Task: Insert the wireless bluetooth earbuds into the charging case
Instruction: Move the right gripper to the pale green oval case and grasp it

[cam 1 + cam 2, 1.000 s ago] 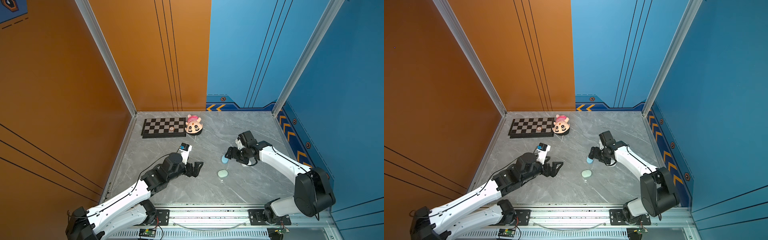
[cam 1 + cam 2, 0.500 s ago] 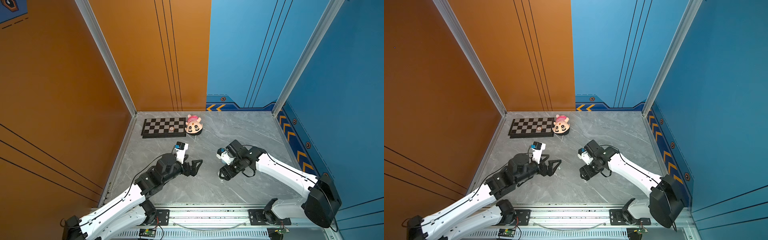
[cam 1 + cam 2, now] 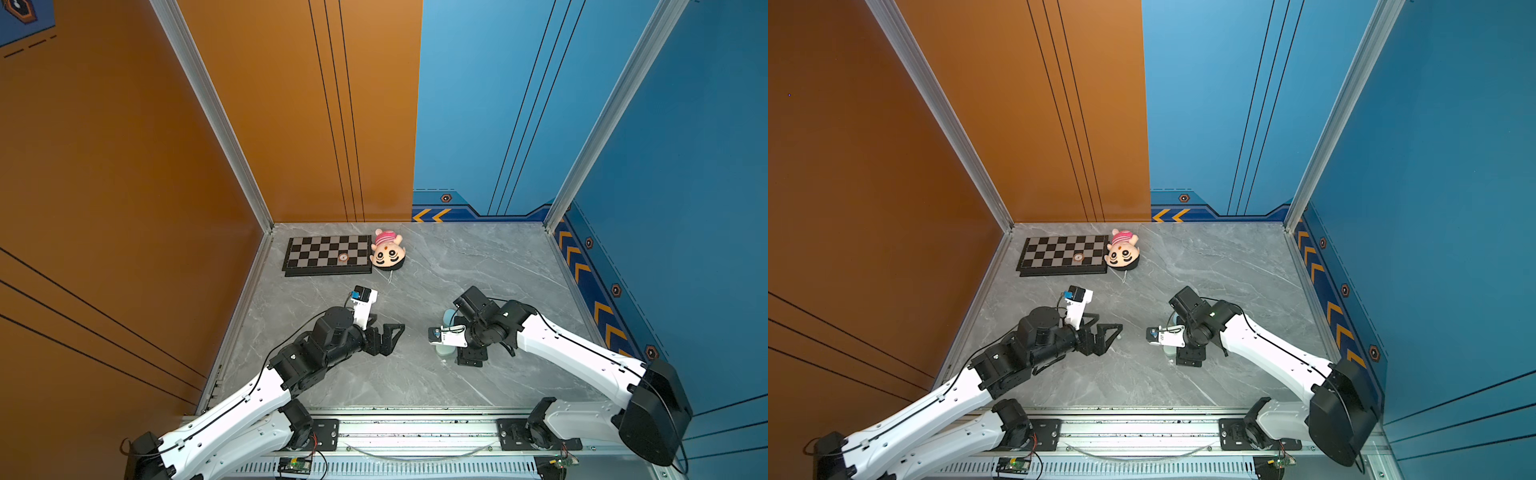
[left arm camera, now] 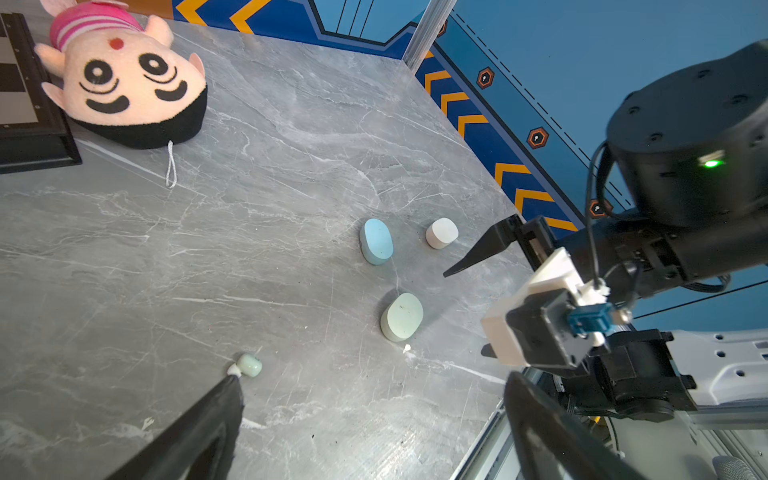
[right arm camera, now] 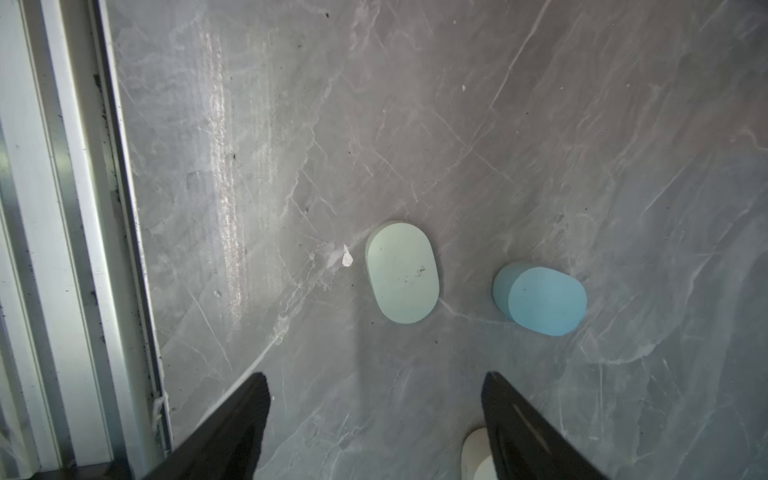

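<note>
Well above a pale earbud (image 4: pixel 248 365), the left claw (image 4: pixel 372 376) gapes wide.

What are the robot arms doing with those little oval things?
They're meant to put earbuds into cases, but nothing is held yet. The left arm's fingers are open, high above a pale green earbud on the table. The right arm's fingers hang open by the pale green case and blue case, with a white case nearby. All three look shut.

place: robot lab cell | cue: panelled walls (image 3: pixel 291 124), aluminium rail (image 3: pixel 415 432)
</note>
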You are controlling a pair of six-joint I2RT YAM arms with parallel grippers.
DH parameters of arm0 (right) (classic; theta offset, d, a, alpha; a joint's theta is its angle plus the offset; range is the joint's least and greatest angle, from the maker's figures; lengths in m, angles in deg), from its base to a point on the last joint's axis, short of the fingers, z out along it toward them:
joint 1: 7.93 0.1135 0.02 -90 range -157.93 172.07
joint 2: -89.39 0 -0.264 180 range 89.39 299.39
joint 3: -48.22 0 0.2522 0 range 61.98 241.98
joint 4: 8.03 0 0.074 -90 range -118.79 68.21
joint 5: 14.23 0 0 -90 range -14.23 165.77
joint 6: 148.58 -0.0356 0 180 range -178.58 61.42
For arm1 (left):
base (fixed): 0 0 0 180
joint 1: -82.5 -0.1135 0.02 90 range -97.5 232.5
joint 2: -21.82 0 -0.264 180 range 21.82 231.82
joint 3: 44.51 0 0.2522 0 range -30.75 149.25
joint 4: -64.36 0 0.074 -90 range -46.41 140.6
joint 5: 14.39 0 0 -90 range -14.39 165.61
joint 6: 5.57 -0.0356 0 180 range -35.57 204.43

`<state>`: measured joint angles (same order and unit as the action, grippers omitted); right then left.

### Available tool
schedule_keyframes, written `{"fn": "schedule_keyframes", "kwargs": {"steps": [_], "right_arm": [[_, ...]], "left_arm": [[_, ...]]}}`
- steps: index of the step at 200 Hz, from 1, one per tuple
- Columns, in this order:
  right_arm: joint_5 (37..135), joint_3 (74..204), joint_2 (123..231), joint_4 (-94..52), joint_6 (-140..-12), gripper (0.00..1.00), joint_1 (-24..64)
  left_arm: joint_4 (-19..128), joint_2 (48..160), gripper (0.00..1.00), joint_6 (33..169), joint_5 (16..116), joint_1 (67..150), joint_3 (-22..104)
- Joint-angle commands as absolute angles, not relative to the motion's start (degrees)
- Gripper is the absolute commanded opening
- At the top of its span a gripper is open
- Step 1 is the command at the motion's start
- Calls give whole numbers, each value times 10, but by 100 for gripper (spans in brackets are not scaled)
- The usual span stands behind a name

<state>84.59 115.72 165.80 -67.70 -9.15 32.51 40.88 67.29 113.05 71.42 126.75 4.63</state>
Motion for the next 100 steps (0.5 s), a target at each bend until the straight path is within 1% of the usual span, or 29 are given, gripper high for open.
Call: {"fn": "schedule_keyframes", "kwargs": {"steps": [1,56,100], "right_arm": [[846,1161,1693,-664,-32,80,302],[855,1178,1768,-631,-20,75,298],[841,1199,1819,-614,-22,72,306]], "left_arm": [[382,661,98,1138,706,1262,66],[369,672,98,1133,692,1255,78],[362,672,98,1134,682,1244,80]]}}
